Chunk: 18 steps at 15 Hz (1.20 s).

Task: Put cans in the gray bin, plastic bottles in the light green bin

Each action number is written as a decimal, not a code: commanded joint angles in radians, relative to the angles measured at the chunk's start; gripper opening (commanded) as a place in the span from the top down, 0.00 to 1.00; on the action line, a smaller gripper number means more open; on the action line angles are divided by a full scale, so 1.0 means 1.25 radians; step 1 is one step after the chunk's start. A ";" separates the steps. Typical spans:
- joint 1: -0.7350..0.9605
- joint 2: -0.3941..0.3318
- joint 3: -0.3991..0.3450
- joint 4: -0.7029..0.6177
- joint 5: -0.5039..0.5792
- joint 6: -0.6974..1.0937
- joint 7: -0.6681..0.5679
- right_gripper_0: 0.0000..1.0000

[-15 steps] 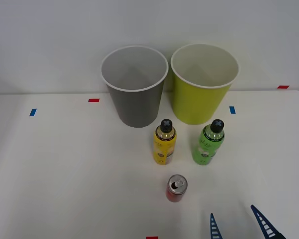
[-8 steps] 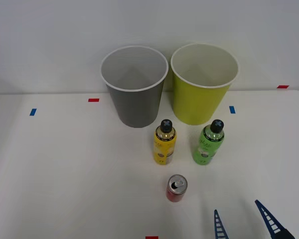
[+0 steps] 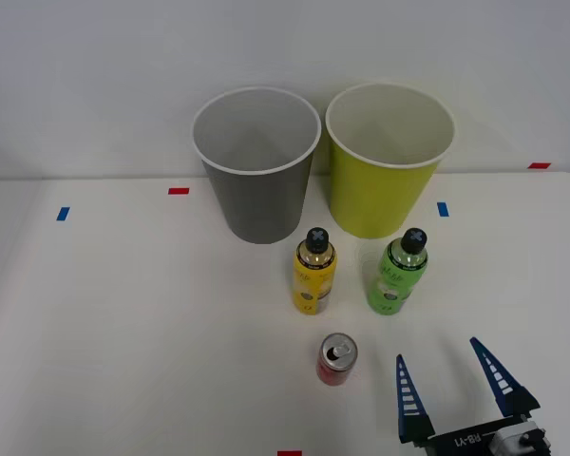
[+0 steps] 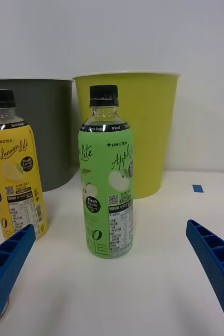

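Jaws spread, my gripper (image 3: 451,373) sits lower right, facing the green bottle (image 3: 396,274) (first pick, I judge); next, advance and clamp.

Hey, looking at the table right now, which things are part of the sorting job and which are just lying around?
Part of the job:
red can
green bottle
yellow bottle
gray bin
light green bin
right gripper, fingers open, facing the green bottle

Just lying about:
red tape marks, such as
blue tape marks, such as
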State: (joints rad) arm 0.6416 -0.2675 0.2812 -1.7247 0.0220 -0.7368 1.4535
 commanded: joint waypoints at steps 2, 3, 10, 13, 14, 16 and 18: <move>-0.065 -0.009 0.006 -0.001 -0.034 0.065 0.004 0.00; -0.083 -0.013 0.006 0.000 -0.038 0.083 0.003 0.00; -0.184 -0.028 0.019 0.000 -0.097 0.160 0.012 0.00; -0.205 -0.017 0.019 0.000 -0.095 0.196 0.015 0.00; -0.218 -0.014 0.019 0.000 -0.097 0.210 0.017 0.00; -0.241 -0.009 0.019 0.000 -0.100 0.240 0.017 0.00; -0.263 -0.001 0.019 0.000 -0.101 0.277 0.017 0.00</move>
State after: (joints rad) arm 0.3269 -0.2734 0.3054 -1.7243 -0.1030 -0.4124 1.4748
